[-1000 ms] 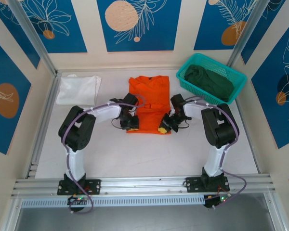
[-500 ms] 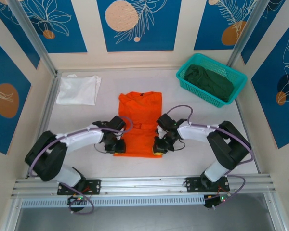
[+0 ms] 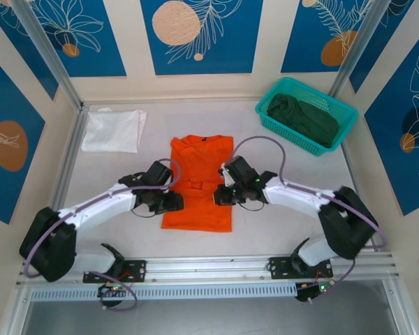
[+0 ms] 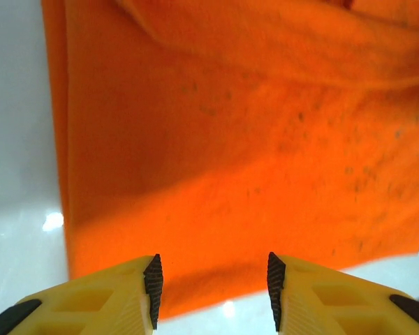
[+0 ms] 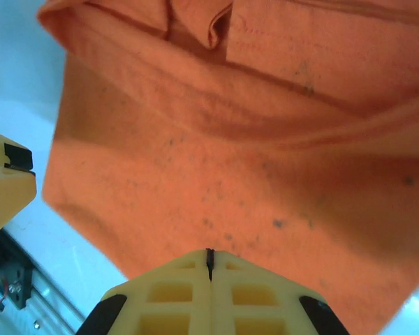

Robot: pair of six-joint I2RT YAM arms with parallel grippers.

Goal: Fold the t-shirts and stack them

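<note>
Altogether three t-shirts show: orange [image 3: 197,195], white [image 3: 114,130], green [image 3: 304,118].

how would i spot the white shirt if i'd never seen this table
On the pale table, look to the far left corner. The soft white cloth t-shirt lies there flat. Unlike the bright orange t-shirt in the middle and the dark green t-shirt in the teal mesh basket, it nearly matches the tabletop.

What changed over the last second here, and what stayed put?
Both arms drew back toward their bases, dragging the orange t-shirt toward the near edge. The left gripper opened its fingers and let go; the right gripper stayed shut. The white t-shirt and the green t-shirt in the basket did not move.
</note>
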